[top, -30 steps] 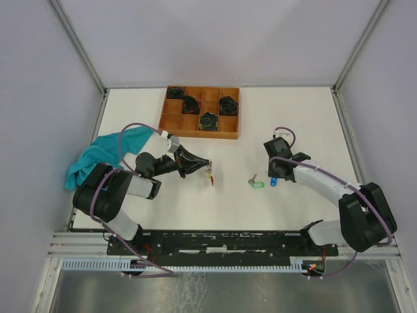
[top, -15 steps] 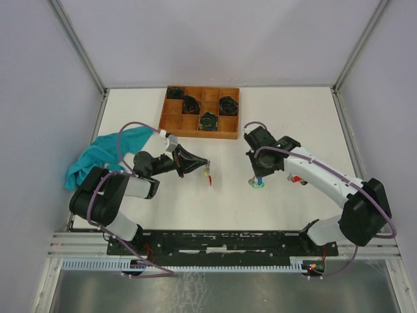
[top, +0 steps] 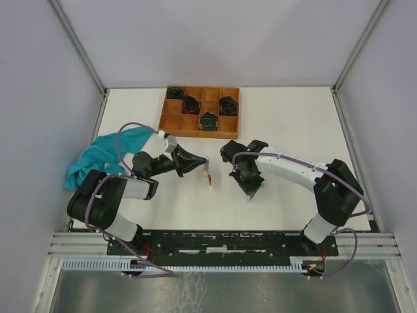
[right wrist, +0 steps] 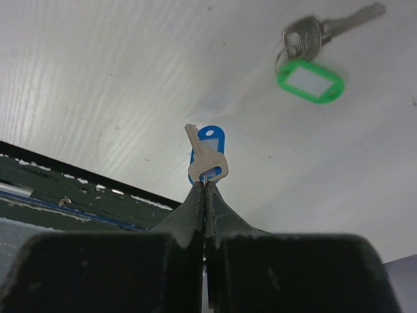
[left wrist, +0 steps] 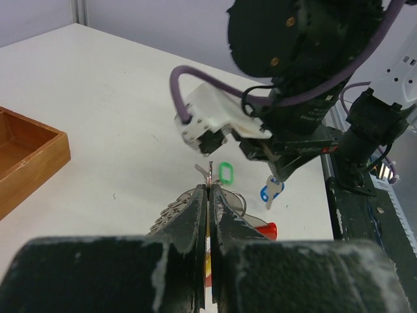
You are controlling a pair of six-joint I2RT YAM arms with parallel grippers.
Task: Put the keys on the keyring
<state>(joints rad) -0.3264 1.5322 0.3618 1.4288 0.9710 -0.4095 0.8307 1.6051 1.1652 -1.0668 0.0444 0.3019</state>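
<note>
My left gripper (top: 207, 163) (left wrist: 209, 189) is shut on the keyring (left wrist: 242, 199), held above the table. A short chain (left wrist: 166, 212), a red tag (left wrist: 264, 229) and a yellow tag (top: 208, 175) hang from it. My right gripper (top: 249, 191) (right wrist: 204, 186) is shut on the small ring of a silver key (right wrist: 205, 160) with a blue tag (right wrist: 210, 140). It holds this key (left wrist: 270, 191) in the air a short way right of the keyring. A second key (right wrist: 313, 32) with a green tag (right wrist: 311, 81) (left wrist: 225, 173) lies flat on the table just beyond.
A wooden compartment tray (top: 171, 122) holding black coiled bundles (top: 208, 120) stands at the back, behind the left gripper. A teal cloth (top: 98, 156) lies at the left edge. A black rail (top: 221, 242) runs along the near edge by the arm bases.
My right arm has swung left across the table with the blue-tagged key, from the right side to close beside the keyring. The green-tagged key stayed on the table. The left gripper barely moved.
</note>
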